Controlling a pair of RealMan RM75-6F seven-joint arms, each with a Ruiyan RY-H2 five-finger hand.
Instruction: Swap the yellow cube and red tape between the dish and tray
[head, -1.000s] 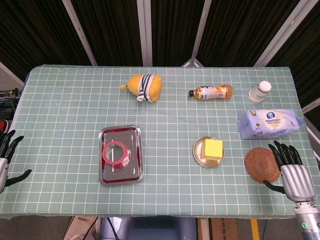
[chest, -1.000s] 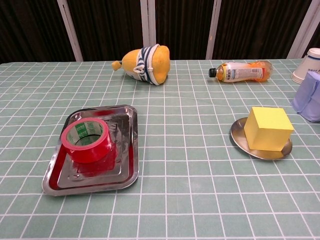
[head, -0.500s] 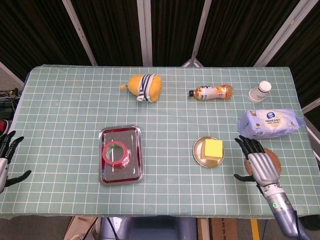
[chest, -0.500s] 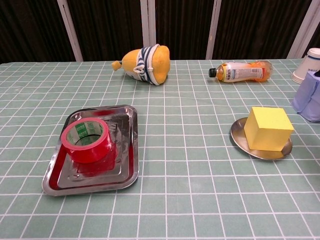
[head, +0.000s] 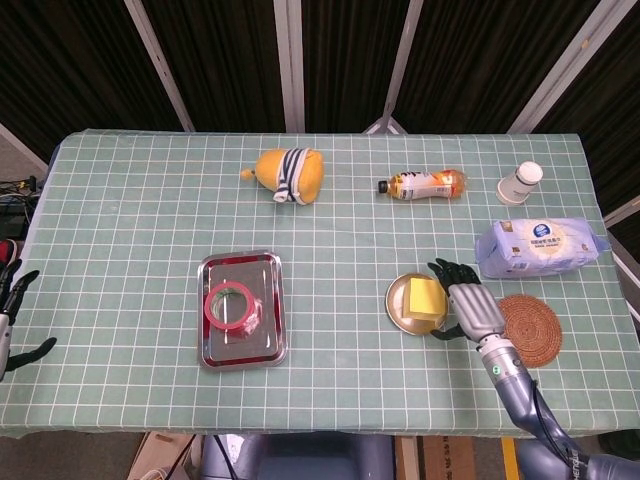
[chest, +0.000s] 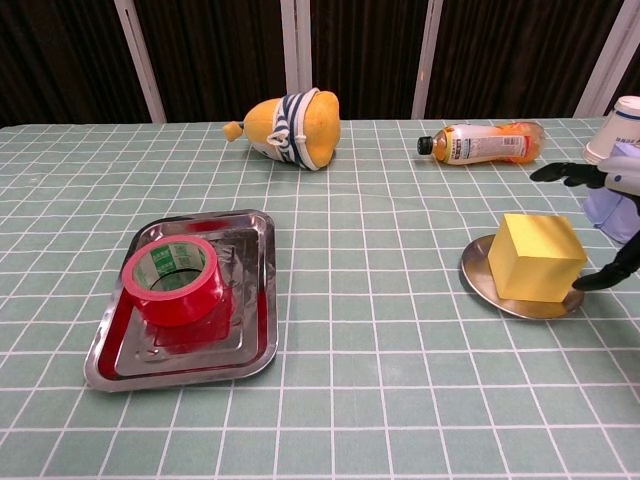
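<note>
The yellow cube (head: 424, 298) (chest: 535, 256) sits on a round metal dish (head: 400, 305) (chest: 480, 270) right of centre. A roll of red tape (head: 231, 306) (chest: 175, 279) lies in the steel tray (head: 240, 345) (chest: 250, 300) on the left. My right hand (head: 470, 305) (chest: 605, 220) is open just to the right of the cube, fingers spread, thumb down near the dish rim; I see no contact with the cube. My left hand (head: 10, 310) hangs open off the table's left edge, far from the tray.
A yellow plush toy (head: 287, 175) and a lying bottle (head: 425, 185) are at the back. A paper cup (head: 520, 183), a blue wipes pack (head: 540, 246) and a woven coaster (head: 529, 329) crowd the right side around my right hand.
My right hand has moved left from over the coaster to beside the cube and dish, entering the chest view. The left hand drifted slightly. Cube and tape have not moved.
</note>
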